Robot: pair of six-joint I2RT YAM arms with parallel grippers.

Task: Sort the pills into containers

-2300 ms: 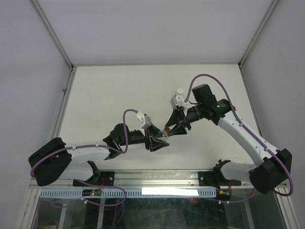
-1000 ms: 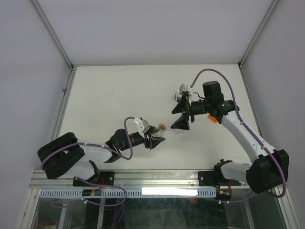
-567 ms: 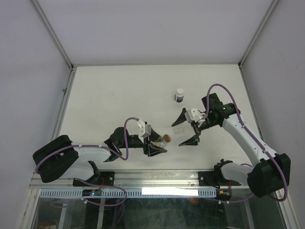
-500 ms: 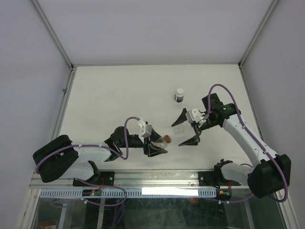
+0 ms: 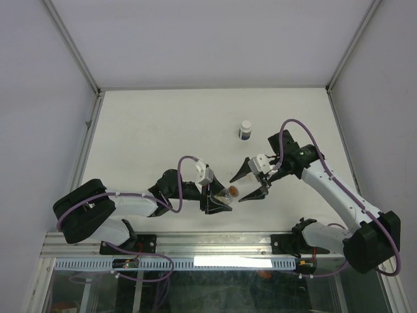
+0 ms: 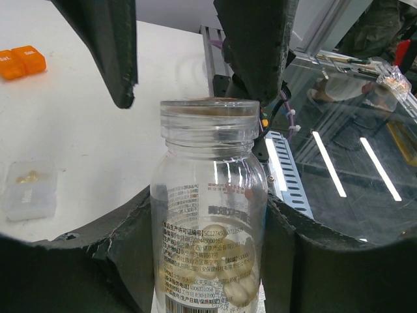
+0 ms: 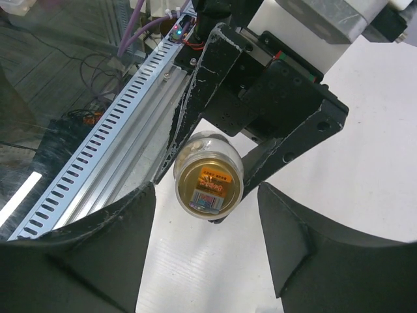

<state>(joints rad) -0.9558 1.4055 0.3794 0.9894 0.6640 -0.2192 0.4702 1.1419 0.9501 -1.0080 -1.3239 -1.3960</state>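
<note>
My left gripper point(image 5: 220, 199) is clamped on a clear pill bottle point(image 6: 208, 215) with a printed label, held off the table point(image 5: 163, 130). A heap of pale, cream-coloured pills point(image 6: 234, 287) sits in the bottle's lower part. My right gripper point(image 5: 236, 190) has its jaws spread wide to either side of the bottle's mouth end, not touching it. In the right wrist view, that end shows as a gold-brown disc with an orange sticker; I cannot tell whether the mouth is sealed. In the left wrist view, a flat clear two-cell box point(image 6: 27, 190) lies on the table left of the bottle, with a few yellowish pills point(image 6: 26, 177) in its far cell. An orange pill box point(image 6: 19, 62) lies farther off on the same side. Well beyond the bottle stands a small white-capped bottle point(image 5: 245, 129).
</note>
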